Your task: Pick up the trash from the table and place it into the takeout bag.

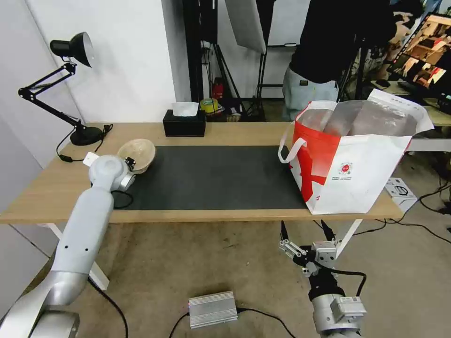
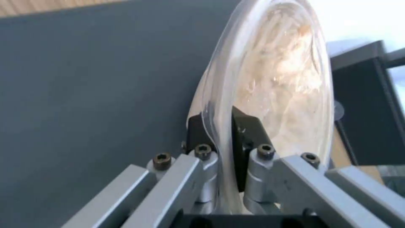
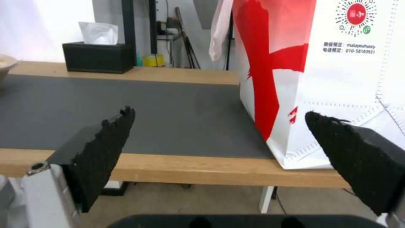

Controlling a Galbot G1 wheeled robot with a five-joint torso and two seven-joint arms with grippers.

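Beige pulp-fibre bowl sat tilted at the left end of the dark grey mat, rim pinched by our left tool; the wrist view showed one black pad inside the bowl and the other outside, clamped tight on the wall. The bowl's open side faced upward. Our right tool hung in front of the near edge of the surface, out over the floor, fingers spread wide with nothing between them. It pointed at the takeout bag, which stood upright on the right end of the surface, mouth open, clear plastic containers visible inside. Black desk lamp stood at the far left corner, well apart from the bowl.
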